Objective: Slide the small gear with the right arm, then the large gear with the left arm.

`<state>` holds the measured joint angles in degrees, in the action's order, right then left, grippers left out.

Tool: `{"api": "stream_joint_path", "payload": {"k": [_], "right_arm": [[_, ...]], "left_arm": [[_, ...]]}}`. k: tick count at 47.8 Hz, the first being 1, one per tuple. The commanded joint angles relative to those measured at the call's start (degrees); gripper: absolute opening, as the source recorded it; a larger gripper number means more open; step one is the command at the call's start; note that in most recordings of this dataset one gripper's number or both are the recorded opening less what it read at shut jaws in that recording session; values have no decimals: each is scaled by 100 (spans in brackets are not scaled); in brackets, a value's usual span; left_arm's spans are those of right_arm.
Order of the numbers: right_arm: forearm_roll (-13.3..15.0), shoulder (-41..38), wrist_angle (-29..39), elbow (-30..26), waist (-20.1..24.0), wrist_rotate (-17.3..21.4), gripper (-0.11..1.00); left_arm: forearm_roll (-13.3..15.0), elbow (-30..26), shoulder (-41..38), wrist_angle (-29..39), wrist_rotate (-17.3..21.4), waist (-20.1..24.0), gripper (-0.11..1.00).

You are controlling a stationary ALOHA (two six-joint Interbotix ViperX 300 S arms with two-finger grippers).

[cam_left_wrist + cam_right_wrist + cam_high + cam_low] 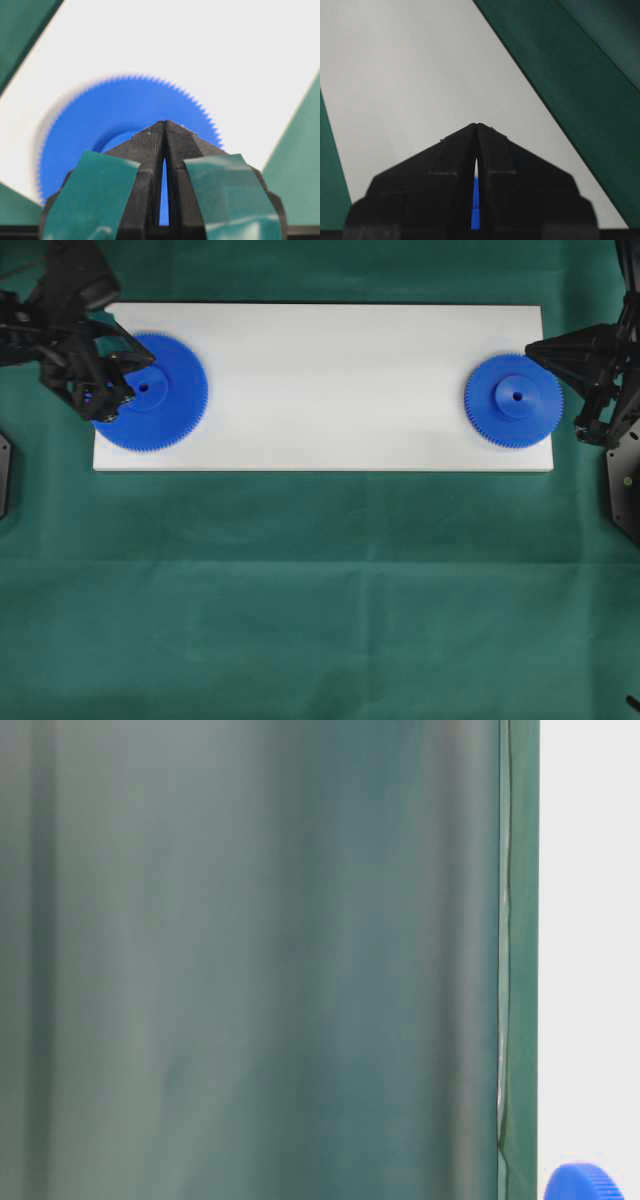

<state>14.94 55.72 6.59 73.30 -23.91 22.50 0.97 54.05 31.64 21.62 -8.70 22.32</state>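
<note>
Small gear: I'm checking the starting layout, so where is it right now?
In the overhead view the small gear lies flat at the right end of the white board, beside the right gripper and far from the large gear.

A robotics lab bench is indicated. A green cloth (pixel 320 590) is spread flat over the table, and a plain white board (pixel 330 380) is laid squarely on it as a work surface. Black robot arms (pixel 60 330) are mounted at both ends. A green curtain (pixel 250 960) is hung as a backdrop behind the table.
</note>
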Motion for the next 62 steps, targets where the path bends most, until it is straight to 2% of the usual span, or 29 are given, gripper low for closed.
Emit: {"api": "stream_joint_path", "payload": {"k": [1,12,21,43,62], "right_arm": [[18,0,-53,-79,0,9,51],[18,53,-53,-88,18,26,51],[18,53,-202,-97,114,35,51],[18,62,-624,-88,1274,70,51],[18,62,-817,-79,1397,62,51]], "left_arm": [[0,-141,369,18,0,-88,0],[0,158,1072,-70,-18,-343,0],[0,475,1441,-686,-18,-686,0],[0,1081,1916,-1837,-35,-1608,0],[9,1459,2364,-2197,-26,-1784,0]]}}
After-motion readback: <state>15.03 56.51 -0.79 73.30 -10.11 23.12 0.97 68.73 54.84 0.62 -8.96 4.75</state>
